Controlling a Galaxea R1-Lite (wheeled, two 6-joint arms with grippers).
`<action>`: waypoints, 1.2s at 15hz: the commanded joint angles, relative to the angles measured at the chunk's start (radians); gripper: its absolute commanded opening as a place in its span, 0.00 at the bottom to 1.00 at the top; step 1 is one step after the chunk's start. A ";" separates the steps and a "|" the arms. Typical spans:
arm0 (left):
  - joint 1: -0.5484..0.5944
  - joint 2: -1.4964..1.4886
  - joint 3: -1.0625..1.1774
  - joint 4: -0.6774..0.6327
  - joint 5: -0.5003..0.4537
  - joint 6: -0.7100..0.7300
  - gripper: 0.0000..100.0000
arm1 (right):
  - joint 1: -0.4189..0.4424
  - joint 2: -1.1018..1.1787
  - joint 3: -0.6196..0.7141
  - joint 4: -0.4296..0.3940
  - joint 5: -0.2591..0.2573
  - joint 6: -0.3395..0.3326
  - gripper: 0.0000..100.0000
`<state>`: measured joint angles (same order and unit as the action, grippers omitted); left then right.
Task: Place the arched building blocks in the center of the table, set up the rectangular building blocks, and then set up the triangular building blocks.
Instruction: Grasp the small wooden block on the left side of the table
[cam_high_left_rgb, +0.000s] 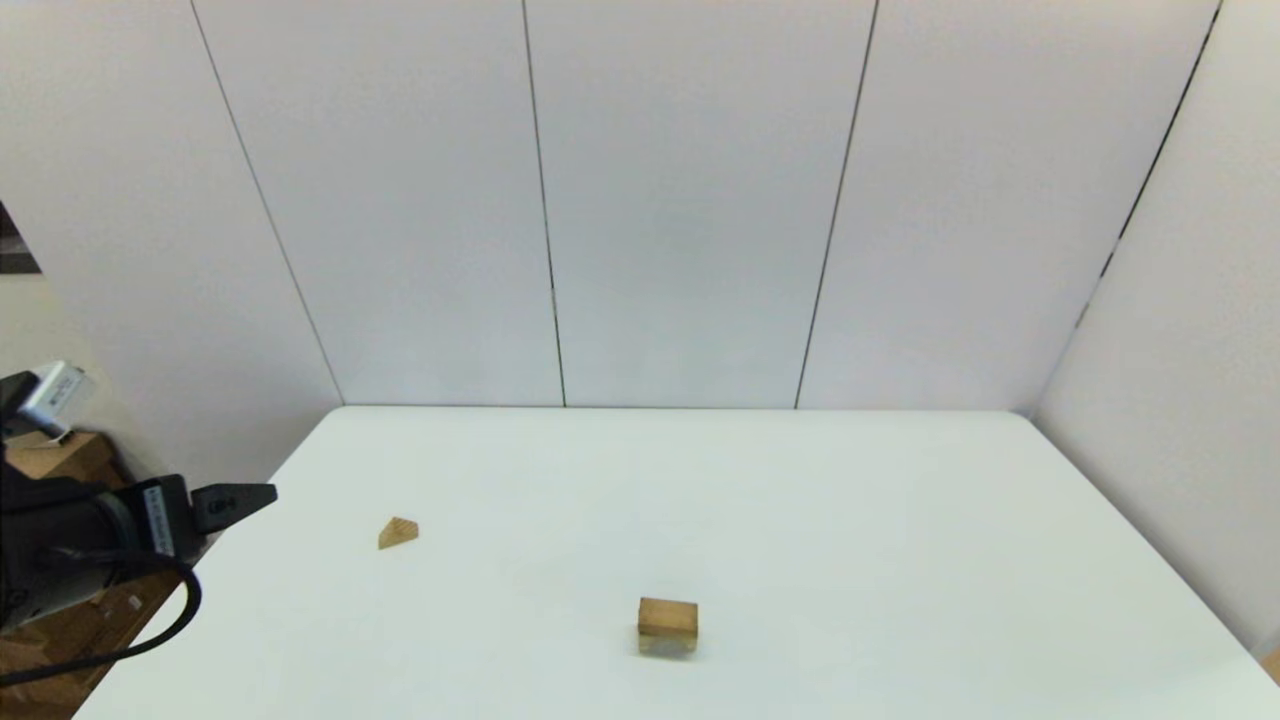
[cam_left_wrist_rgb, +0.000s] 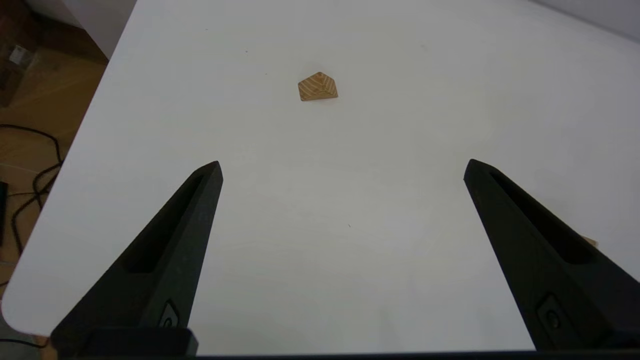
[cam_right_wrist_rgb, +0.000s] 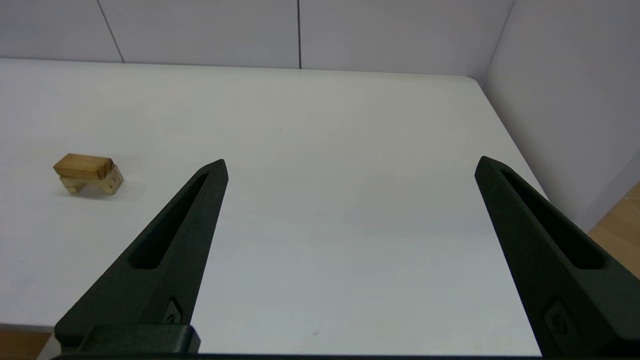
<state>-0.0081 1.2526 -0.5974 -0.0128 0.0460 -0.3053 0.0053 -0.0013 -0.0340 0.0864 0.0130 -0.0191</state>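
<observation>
My left pincer (cam_left_wrist_rgb: 341, 165) hovers released over the counter's (cam_high_left_rgb: 800, 500) left edge.
It points toward the triangular block (cam_left_wrist_rgb: 317, 87); my right pincer (cam_right_wrist_rgb: 350, 165) hangs released too, apart from the stacked blocks (cam_right_wrist_rgb: 89, 173).

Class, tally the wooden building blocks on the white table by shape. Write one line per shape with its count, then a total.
Arched blocks: 1, the arched block standing on the table.
Rectangular blocks: 1, the rectangular block lying on top of the arch.
Triangular blocks: 1, the triangular block lying apart, toward the robot's left.
Total: 3
</observation>
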 joint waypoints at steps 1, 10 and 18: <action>0.073 0.323 -0.036 -0.223 -0.035 0.196 1.00 | 0.001 0.000 0.000 0.001 0.001 -0.001 1.00; 0.227 0.535 -0.177 -0.148 -0.382 0.764 1.00 | 0.001 0.000 0.000 0.001 0.001 -0.001 1.00; 0.208 0.689 -0.347 0.033 -0.549 1.014 1.00 | 0.001 0.000 -0.001 0.001 0.001 -0.001 1.00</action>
<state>0.2030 1.8738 -0.9179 0.0191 -0.4994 0.6379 0.0057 -0.0013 -0.0340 0.0866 0.0130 -0.0191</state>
